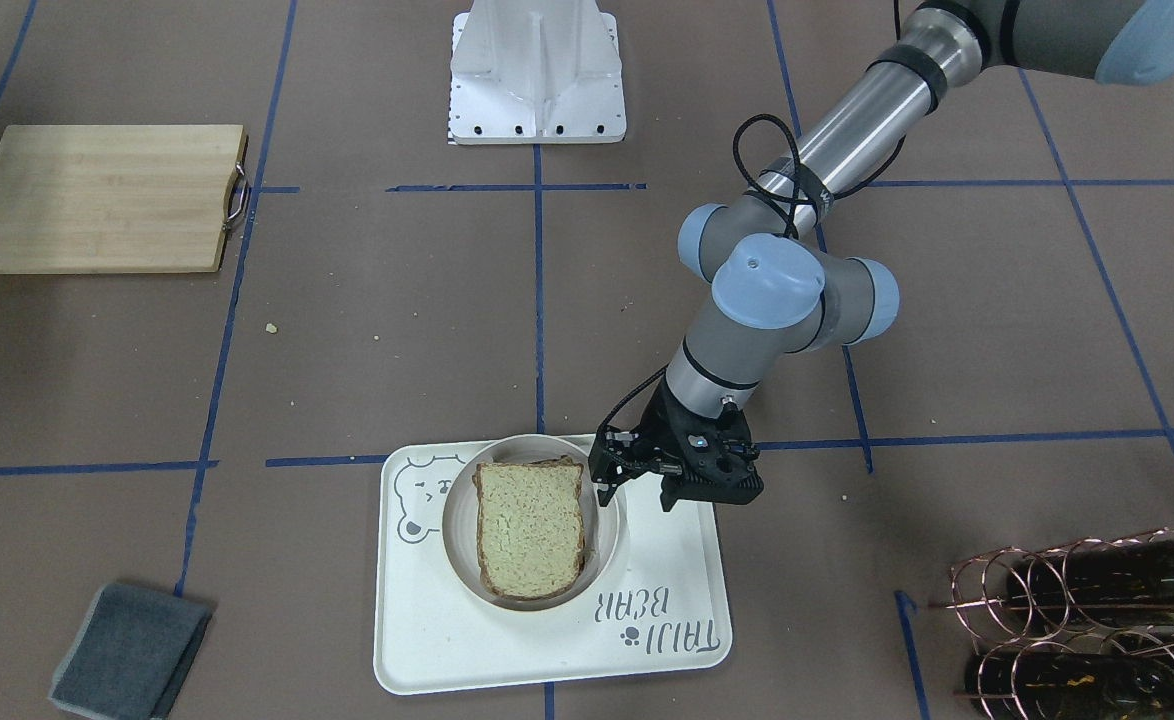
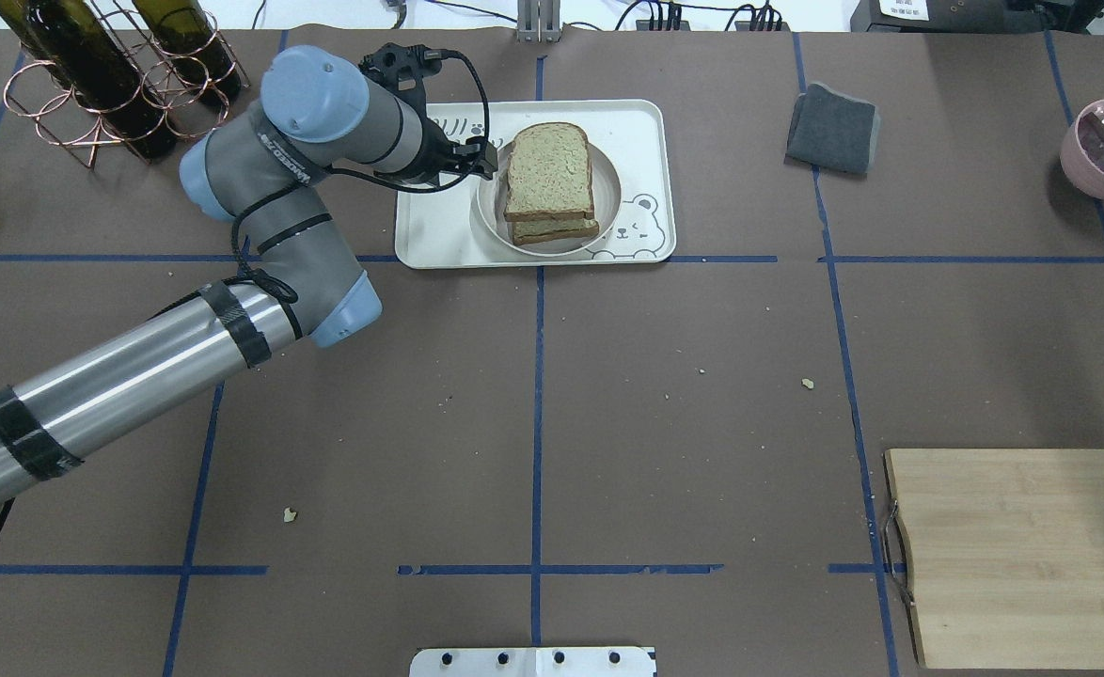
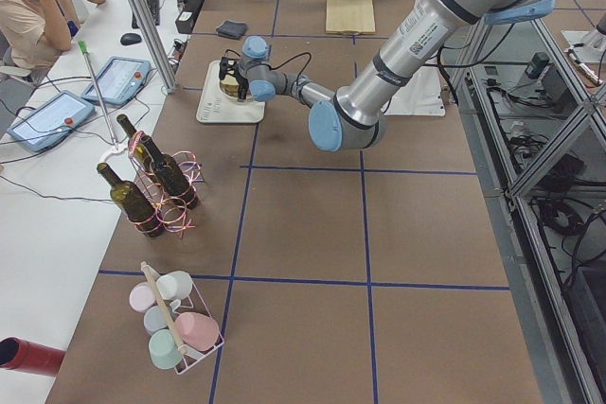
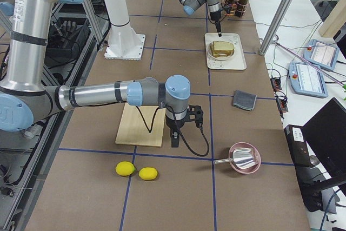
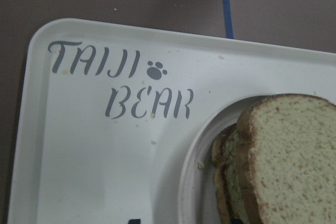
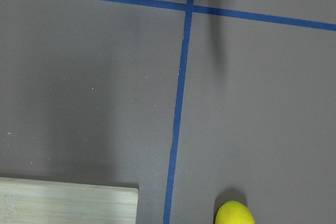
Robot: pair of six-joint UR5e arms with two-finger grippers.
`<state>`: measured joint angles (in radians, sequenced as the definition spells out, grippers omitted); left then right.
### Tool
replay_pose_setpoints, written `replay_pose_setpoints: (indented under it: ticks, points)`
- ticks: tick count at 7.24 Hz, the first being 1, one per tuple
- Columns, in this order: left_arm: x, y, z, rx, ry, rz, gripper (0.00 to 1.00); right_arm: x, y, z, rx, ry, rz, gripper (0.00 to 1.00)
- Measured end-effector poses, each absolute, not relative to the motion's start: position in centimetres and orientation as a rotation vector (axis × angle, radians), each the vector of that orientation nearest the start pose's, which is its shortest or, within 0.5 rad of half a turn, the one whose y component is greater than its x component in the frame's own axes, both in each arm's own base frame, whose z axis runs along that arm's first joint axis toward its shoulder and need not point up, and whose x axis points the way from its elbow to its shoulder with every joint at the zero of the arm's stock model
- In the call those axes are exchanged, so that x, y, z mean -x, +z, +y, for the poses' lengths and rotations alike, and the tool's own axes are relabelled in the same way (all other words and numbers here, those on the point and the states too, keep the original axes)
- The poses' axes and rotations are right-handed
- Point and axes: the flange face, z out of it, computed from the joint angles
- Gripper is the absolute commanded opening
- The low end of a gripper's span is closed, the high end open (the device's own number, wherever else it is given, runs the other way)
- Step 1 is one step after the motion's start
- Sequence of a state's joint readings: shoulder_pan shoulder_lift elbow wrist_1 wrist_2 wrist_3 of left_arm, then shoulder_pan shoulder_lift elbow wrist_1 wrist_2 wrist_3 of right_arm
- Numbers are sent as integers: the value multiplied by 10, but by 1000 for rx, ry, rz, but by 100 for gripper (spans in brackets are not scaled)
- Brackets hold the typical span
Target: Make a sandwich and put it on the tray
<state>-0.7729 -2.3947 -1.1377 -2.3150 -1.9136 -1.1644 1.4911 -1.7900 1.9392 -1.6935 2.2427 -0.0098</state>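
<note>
Left arm (image 2: 129, 371): stretched far forward, forearm sloping low, wrist bent so the tool points down. Left gripper (image 1: 635, 492): fingers apart, nothing between them. Right arm (image 4: 97, 94): forearm about level, wrist turned down. Right gripper (image 4: 174, 140): pointing down; finger spacing cannot be made out.

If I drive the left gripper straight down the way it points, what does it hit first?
Most likely the tray or the rim of the round plate, not the sandwich. The open left gripper points down just beside the plate's edge; depth is unclear.
</note>
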Motion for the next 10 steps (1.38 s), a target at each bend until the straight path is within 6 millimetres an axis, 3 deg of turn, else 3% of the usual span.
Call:
replay_pose_setpoints:
  ticks: [1,3,4,5,6,7,9,10]
  points:
    - [-468,250,-617,-364,-77,1104,100,-39,595,-401,0,-94,-673,100]
    - [-375,249,-557,-380,51,1053,100,-40,598,-401,6,-91,-672,100]
    - [-322,254,-533,-410,110,993,100,-40,599,-401,8,-90,-672,100]
    - [-255,275,-526,-433,146,922,100,-40,600,-400,11,-89,-672,100]
    - [-188,313,-527,-431,181,860,100,-40,602,-399,14,-89,-672,100]
    - [-134,363,-527,-414,233,803,100,-40,603,-398,17,-88,-672,100]
    - [-44,470,-516,-314,283,698,100,-40,605,-396,21,-87,-672,100]
    - [0,514,-510,-248,275,664,100,-40,605,-396,22,-86,-672,100]
